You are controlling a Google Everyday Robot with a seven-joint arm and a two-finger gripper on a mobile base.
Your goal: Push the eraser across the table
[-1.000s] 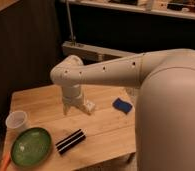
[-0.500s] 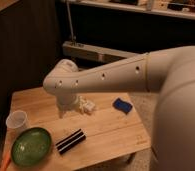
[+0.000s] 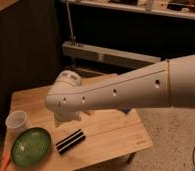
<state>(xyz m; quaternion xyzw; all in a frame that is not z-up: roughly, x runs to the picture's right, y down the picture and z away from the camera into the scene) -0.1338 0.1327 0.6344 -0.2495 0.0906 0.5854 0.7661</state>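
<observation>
The eraser (image 3: 71,141), a flat black block with pale stripes, lies at an angle on the light wooden table (image 3: 116,135) near its front edge, just right of the green plate (image 3: 31,146). My white arm reaches from the right across the table's middle. The gripper (image 3: 69,118) hangs below the arm's rounded end, a little behind and above the eraser and apart from it. The arm hides most of the gripper.
A white cup (image 3: 17,121) stands at the table's left edge behind the plate. An orange object (image 3: 5,161) pokes out at the front left corner. A metal rack (image 3: 106,54) and a dark wall stand behind the table. Speckled floor lies to the right.
My arm has swung toward the front over the table and now covers the blue pad. The gripper end has come nearer the eraser. The eraser has not moved.
</observation>
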